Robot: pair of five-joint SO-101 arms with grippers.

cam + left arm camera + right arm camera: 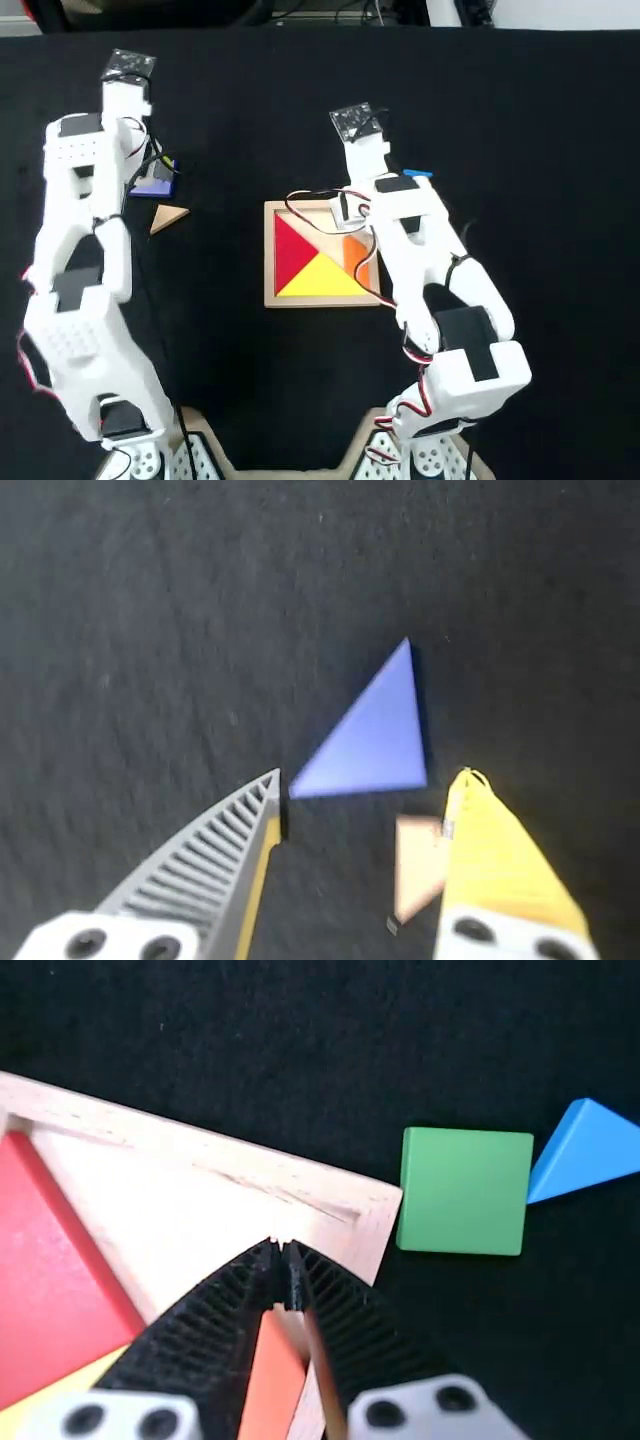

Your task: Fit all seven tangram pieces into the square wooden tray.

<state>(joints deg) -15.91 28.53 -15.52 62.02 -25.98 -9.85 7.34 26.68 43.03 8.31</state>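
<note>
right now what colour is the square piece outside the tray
The square piece is green; right wrist view.

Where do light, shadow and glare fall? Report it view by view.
High view: black cloth swallows any shadows, tray evenly lit. Left wrist view: blue triangle evenly lit, no glare, one side face dark. Right wrist view: the tray's bare floor is the brightest patch; green square casts no clear shadow.

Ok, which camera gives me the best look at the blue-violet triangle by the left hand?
Left wrist view: the blue-violet triangular piece lies whole on the black cloth, just ahead of the open left hand. The high view gives a part of it, tucked beside the left arm. The right wrist view faces a corner of the wooden tray.
</note>
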